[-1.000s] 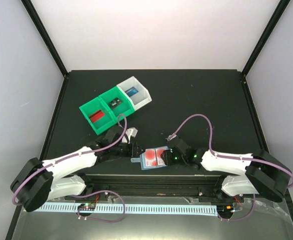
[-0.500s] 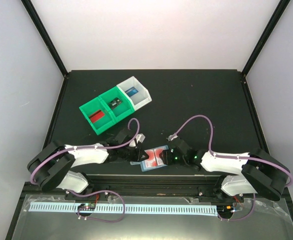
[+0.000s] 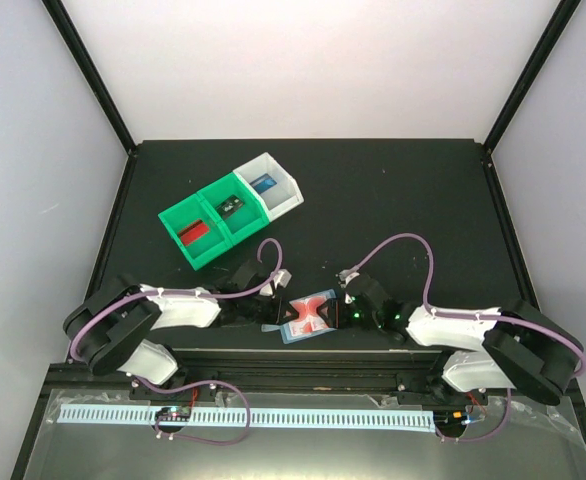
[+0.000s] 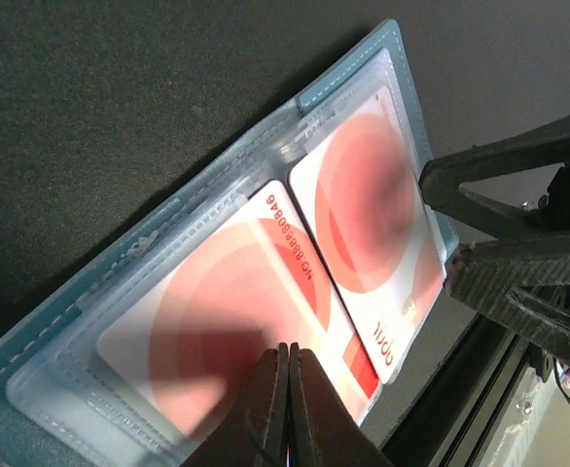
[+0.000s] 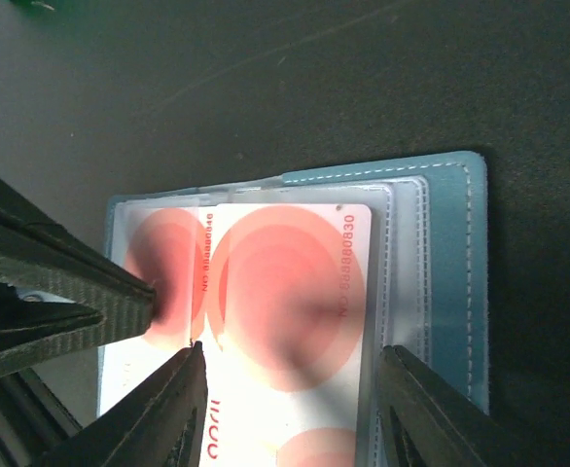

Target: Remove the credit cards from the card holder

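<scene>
The pale blue card holder [image 3: 310, 316] lies open at the near table edge, between both grippers. Two red-and-white credit cards with round red marks sit in its pockets, one [image 4: 217, 321] under my left gripper and one [image 5: 285, 292] under my right. My left gripper [image 4: 288, 350] is shut, its joined tips resting on the left card with nothing between them. My right gripper [image 5: 290, 355] is open, with one finger [image 5: 183, 389] at the right card's left edge and the other at its right edge. In the top view the left gripper [image 3: 278, 312] and the right gripper [image 3: 343, 310] almost meet over the holder.
Two green bins [image 3: 208, 222] and a white bin [image 3: 270, 188] stand in a row at the back left, holding a red, a black and a blue card. The table's metal front rail [image 3: 303, 365] runs just in front of the holder.
My left arm swung right onto the holder and its gripper went from part open to shut. The right gripper opened a little wider. The holder shifted slightly.
</scene>
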